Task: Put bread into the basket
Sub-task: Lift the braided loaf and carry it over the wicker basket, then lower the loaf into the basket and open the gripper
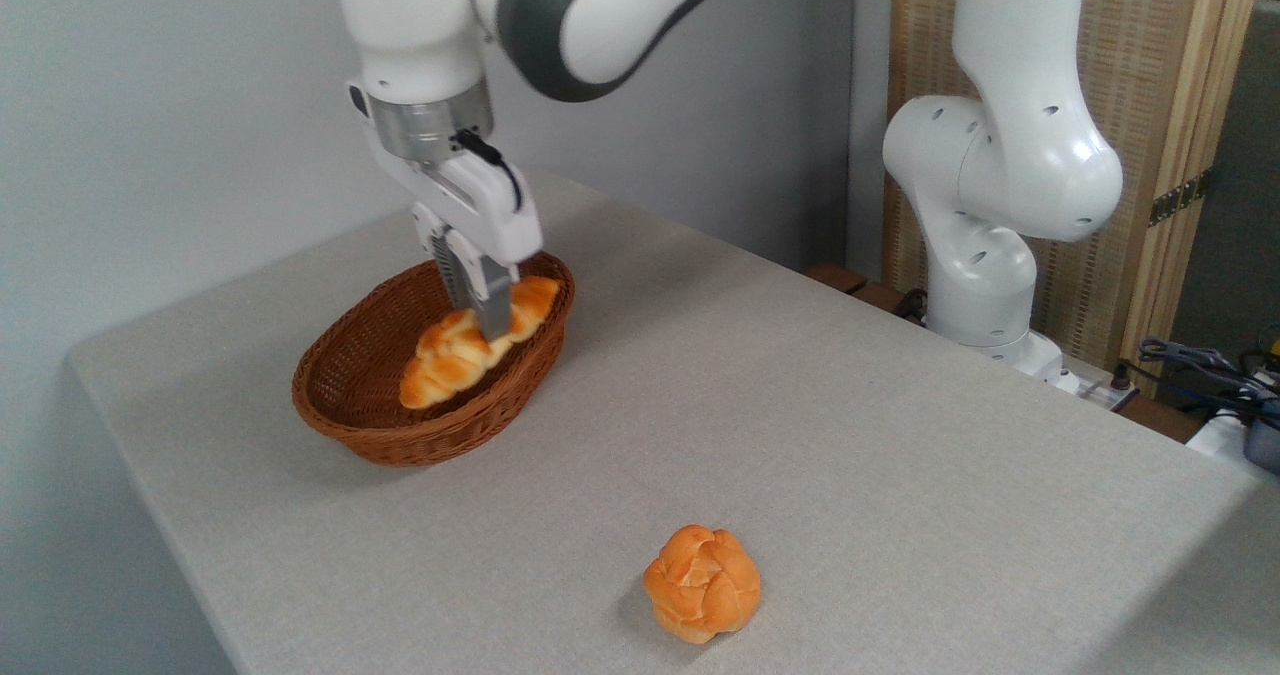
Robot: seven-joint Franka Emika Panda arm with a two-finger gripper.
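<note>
Progress stands at the final stage of placement. Braided loaf [468, 347] lies lengthwise within the oval wicker basket [360, 425], its lower pointed end down in the bowl and its upper end up near the far rim. Gripper [480, 317] is positioned at the loaf's middle, fingers [494, 300] narrow and set either side of it, apparently clasping the bread. Whether the loaf already bears its weight on the basket floor or hangs partly from the fingers cannot be told from this view.

Judged done: bread carried over and lowered into the basket. Judged outstanding: release of the loaf and withdrawal of the arm clear of the rim. Risk noted: the tilted loaf may shift or settle against the wall on release.

Count of items:
- Braided loaves: one, in the basket.
- Wicker baskets: one, on the left part of the table [850, 435].
- Round knotted buns [702, 583]: one, on the table near the front edge, well apart from the basket, not part of the task.
- Robot arms: two.
</note>
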